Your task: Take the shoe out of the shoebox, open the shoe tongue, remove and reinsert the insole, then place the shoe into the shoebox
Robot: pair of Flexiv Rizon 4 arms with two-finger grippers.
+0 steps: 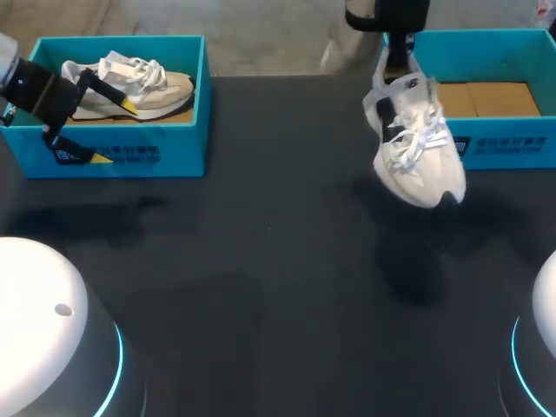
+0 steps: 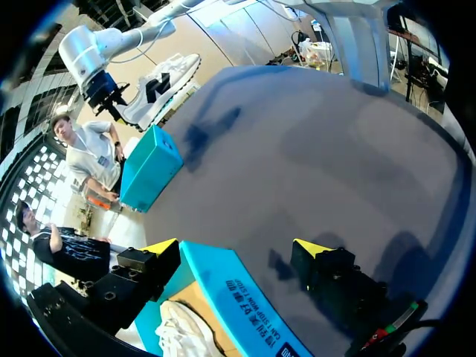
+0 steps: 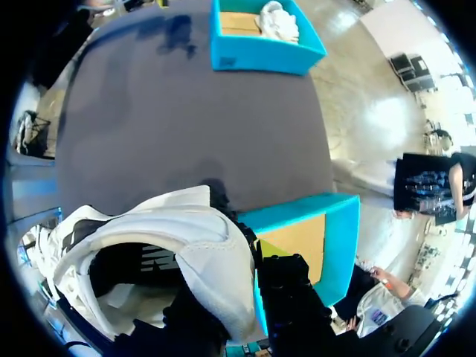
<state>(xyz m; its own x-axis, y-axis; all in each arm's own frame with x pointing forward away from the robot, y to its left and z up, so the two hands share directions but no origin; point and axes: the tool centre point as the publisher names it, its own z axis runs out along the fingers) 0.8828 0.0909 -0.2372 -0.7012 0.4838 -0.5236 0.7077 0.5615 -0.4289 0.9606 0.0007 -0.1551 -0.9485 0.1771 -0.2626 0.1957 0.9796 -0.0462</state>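
My right tool (image 1: 398,61), clamped on the heel of the white laced sneaker (image 1: 417,152), hangs it toe-down before the teal cardboard shoebox (image 1: 504,143), clear for tongue work; my left tool (image 1: 115,132) gapes wide, holding nothing.

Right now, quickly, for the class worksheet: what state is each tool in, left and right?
Left tool: open, astride the front wall of the left box.
Right tool: shut on the shoe, gripping its heel.

White shoe (image 1: 415,143) hanging toe-down before right teal shoebox (image 1: 508,143), second shoe (image 1: 143,87) lying inside left shoebox (image 1: 165,156)
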